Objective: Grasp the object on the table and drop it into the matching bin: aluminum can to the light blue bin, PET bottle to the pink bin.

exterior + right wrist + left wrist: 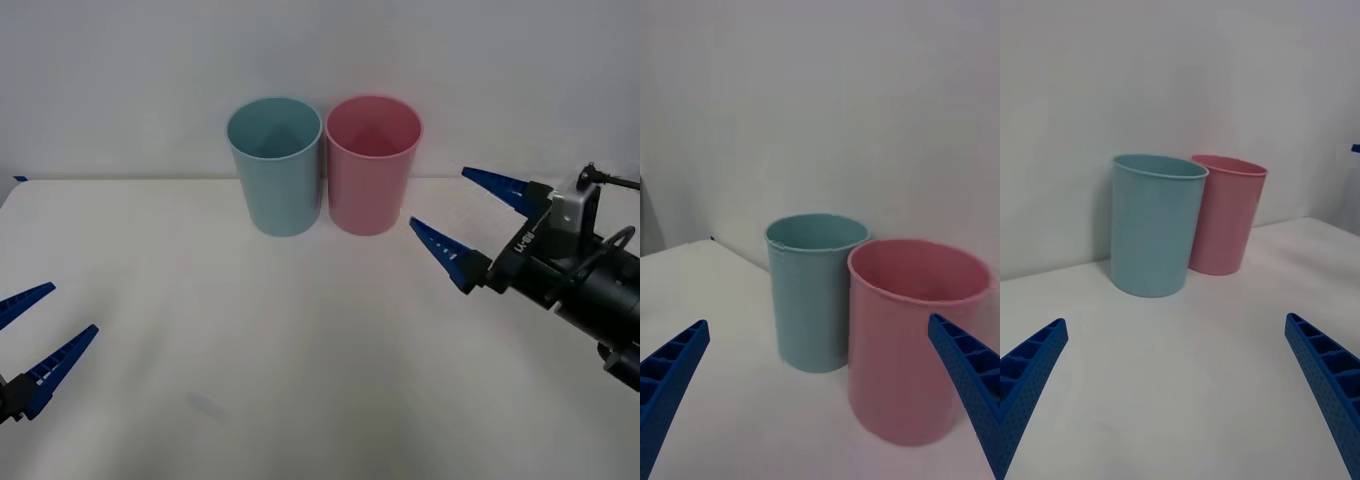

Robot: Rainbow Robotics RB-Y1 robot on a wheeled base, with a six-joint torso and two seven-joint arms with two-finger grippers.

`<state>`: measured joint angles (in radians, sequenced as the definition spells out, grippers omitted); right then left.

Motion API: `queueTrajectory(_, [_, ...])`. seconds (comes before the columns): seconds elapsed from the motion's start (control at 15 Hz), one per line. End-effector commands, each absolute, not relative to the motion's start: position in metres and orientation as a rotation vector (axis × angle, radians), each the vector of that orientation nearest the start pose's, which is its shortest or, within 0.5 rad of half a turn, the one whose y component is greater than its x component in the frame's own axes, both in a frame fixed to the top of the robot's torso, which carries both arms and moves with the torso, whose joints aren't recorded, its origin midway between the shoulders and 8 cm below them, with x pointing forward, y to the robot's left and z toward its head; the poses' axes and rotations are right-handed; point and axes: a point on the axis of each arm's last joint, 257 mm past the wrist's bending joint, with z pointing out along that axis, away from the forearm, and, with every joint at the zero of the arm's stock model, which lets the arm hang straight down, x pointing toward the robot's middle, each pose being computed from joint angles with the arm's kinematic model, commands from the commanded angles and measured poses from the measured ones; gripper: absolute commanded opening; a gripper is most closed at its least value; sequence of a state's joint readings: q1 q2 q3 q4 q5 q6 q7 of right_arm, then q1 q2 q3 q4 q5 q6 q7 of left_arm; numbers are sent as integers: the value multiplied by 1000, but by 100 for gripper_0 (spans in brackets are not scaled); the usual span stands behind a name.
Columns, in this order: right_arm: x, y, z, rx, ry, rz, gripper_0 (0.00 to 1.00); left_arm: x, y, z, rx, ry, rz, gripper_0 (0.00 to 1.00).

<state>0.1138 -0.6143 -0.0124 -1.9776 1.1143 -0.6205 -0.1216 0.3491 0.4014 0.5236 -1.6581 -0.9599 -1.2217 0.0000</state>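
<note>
The light blue bin (275,170) and the pink bin (372,170) stand side by side, touching, at the back middle of the white table (300,360). What can be seen of their insides is bare. The object, whether aluminum can or PET bottle, is out of view. My right gripper (438,197) hovers open just right of the pink bin, at about its height, with nothing between its fingers. In the right wrist view the pink bin (910,337) is the nearer one and the light blue bin (809,292) stands behind it. My left gripper (73,308) is open low at the front left.
A plain white wall rises right behind the bins. In the left wrist view, bare tabletop (1180,375) lies between the left gripper (1176,319) and the light blue bin (1154,225) and pink bin (1225,217).
</note>
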Motion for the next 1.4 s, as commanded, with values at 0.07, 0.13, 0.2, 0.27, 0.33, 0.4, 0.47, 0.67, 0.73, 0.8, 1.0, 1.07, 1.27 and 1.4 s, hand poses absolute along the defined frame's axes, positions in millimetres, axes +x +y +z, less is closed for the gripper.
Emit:
queueTrajectory(0.07, [418,-200,-110,-688,1369,454,100,342,330,-169,465,1441,-567,100])
queueTrajectory(0.13, [413,-210,-118,-678,1386,436,100,342,330,-169,465,1441,-567,100])
queueTrajectory(0.2, [407,-221,-125,-665,1404,423,100,342,330,-169,465,1441,-567,100])
queueTrajectory(0.27, [401,-231,-133,-650,1429,415,100,342,330,-169,465,1441,-567,100])
queueTrajectory(0.33, [393,-241,-140,-638,1451,411,100,342,330,-169,465,1441,-567,100])
queueTrajectory(0.4, [384,-253,-147,-628,1471,412,100,342,330,-169,465,1441,-567,100])
queueTrajectory(0.47, [378,-263,-151,-627,1484,411,100,342,330,-169,465,1441,-567,100])
queueTrajectory(0.67, [355,-289,-167,-616,1521,453,100,342,330,-169,465,1441,-567,100])
queueTrajectory(0.73, [348,-300,-172,-601,1534,464,100,342,330,-169,465,1441,-567,100])
queueTrajectory(0.8, [344,-309,-175,-587,1542,473,100,342,330,-169,465,1441,-567,100])
queueTrajectory(1.0, [332,-322,-186,-551,1576,484,100,342,330,-169,465,1441,-567,100])
queueTrajectory(1.07, [328,-326,-189,-542,1586,479,100,342,330,-169,465,1441,-567,100])
queueTrajectory(1.27, [312,-341,-198,-518,1630,457,100,342,330,-169,465,1441,-567,100])
queueTrajectory(1.4, [302,-348,-206,-504,1659,447,100,342,330,-169,465,1441,-567,100])
